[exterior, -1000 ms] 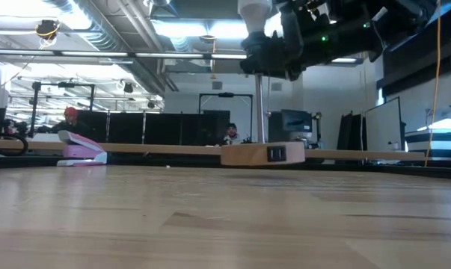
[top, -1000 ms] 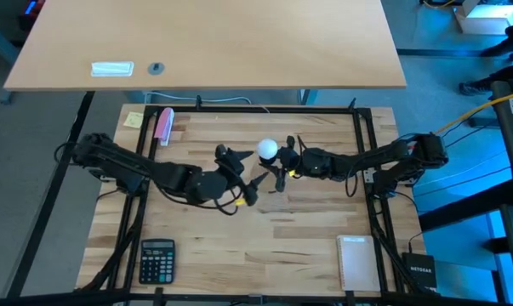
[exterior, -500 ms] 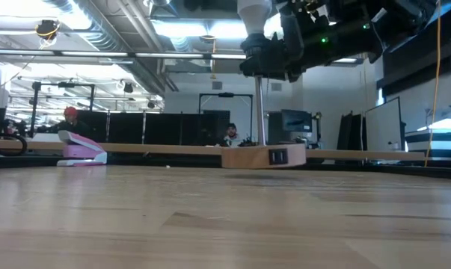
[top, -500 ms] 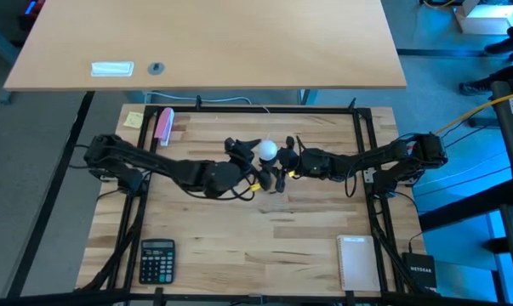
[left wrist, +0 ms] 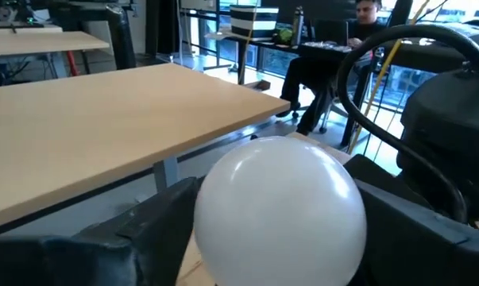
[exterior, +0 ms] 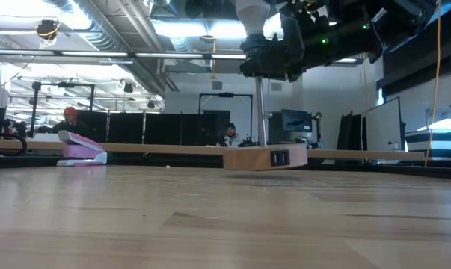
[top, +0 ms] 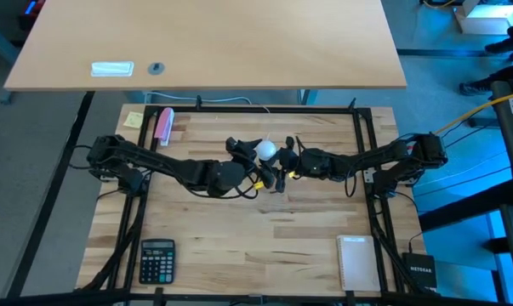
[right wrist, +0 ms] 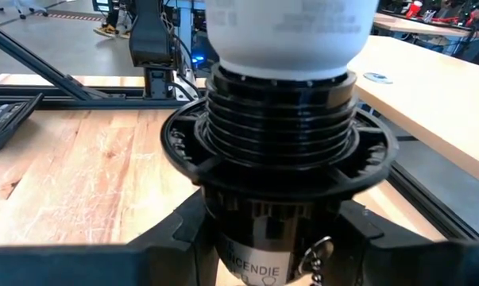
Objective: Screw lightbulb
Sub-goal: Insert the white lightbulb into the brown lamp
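Observation:
The white lightbulb (top: 266, 150) sits with its base in the black socket (right wrist: 280, 119) of a small lamp, atop a metal pole (exterior: 261, 112) on a round wooden base (exterior: 264, 158). My left gripper (top: 258, 160) has come at the bulb's globe (left wrist: 279, 210) from the table's left, one finger on each side. My right gripper (top: 283, 166) reaches in from the right and is shut on the socket below the bulb. My left gripper has the globe's widest part (left wrist: 203, 218) between its two fingers (left wrist: 144, 234), which lie nearly level against its two sides. The bulb stands upright in the socket. My right gripper pinches the socket's lower body (right wrist: 263, 238) between its two fingers (right wrist: 144, 254), coming nearly level from the table's right. The socket stands upright on its pole. Whether the wooden base rests on the table, I cannot tell.
A calculator (top: 157, 259) lies at the near left and a white notepad (top: 355, 262) at the near right. A pink stapler (top: 163, 126) and a yellow note (top: 133, 119) are at the far left. A large desk (top: 205, 42) stands beyond the far edge.
My left gripper has gone toward the table's far edge and right, up to the lightbulb, and its fingers now stand on either side of the globe. My right gripper, the socket and the bulb have kept still.

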